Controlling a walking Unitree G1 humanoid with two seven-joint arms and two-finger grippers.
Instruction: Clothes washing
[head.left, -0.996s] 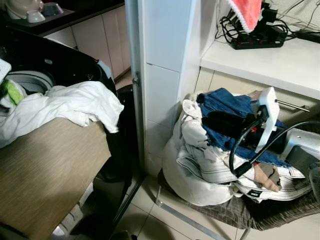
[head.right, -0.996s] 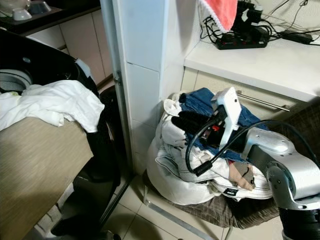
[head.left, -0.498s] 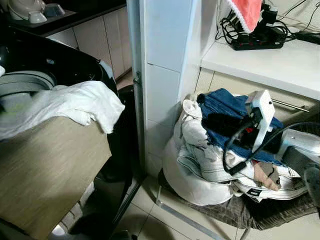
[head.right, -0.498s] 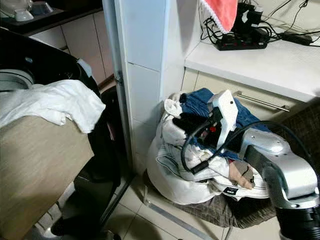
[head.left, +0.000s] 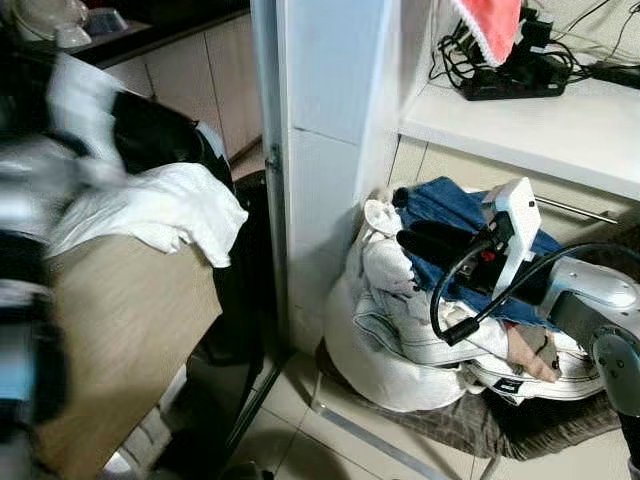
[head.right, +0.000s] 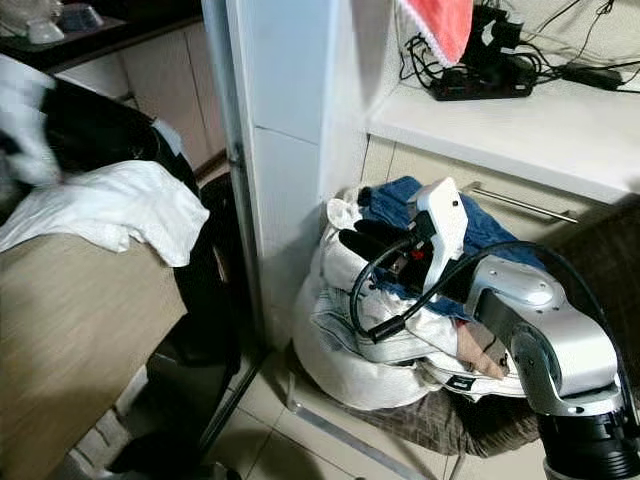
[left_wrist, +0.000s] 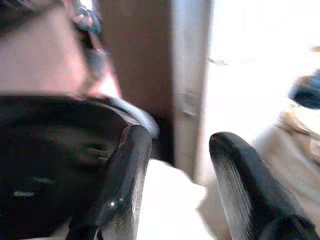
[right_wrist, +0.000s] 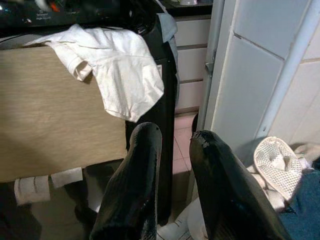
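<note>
- The right claw (head.right: 352, 238) is hovering over the laundry pile (head.left: 420, 300), its two black fingers lying close together with only a narrow gap and nothing between them.
- The pile is sitting on a brown cloth (head.left: 470, 420) over a metal-framed chair, pressed against the white tiled pillar (head.left: 320, 150); a blue denim garment (head.left: 450, 205) is lying on top of white and striped pieces.
- The right wrist view is looking past those fingers (right_wrist: 135, 185) toward a white shirt (right_wrist: 120, 65) that is draping over the edge of a tan panel (right_wrist: 55, 110), something the head views show from the other side.
- That same white shirt (head.left: 160, 205) is hanging beside the dark washing machine (head.left: 160, 130) in the head views.
- The left arm (head.left: 40, 200) is sweeping through the left of the left eye view as a heavy blur, so I can hardly make out its shape there.
- The left wrist view is giving a clearer look: the left claw (left_wrist: 175, 175) is spread wide and holding nothing, with the machine's dark curved rim (left_wrist: 60, 125) just beyond one finger.
- Up on the white desk (head.right: 520, 125) a tangle of black cables and a power strip (head.right: 480, 70) are sitting, and a red cloth (head.right: 440, 25) is hanging above them.
</note>
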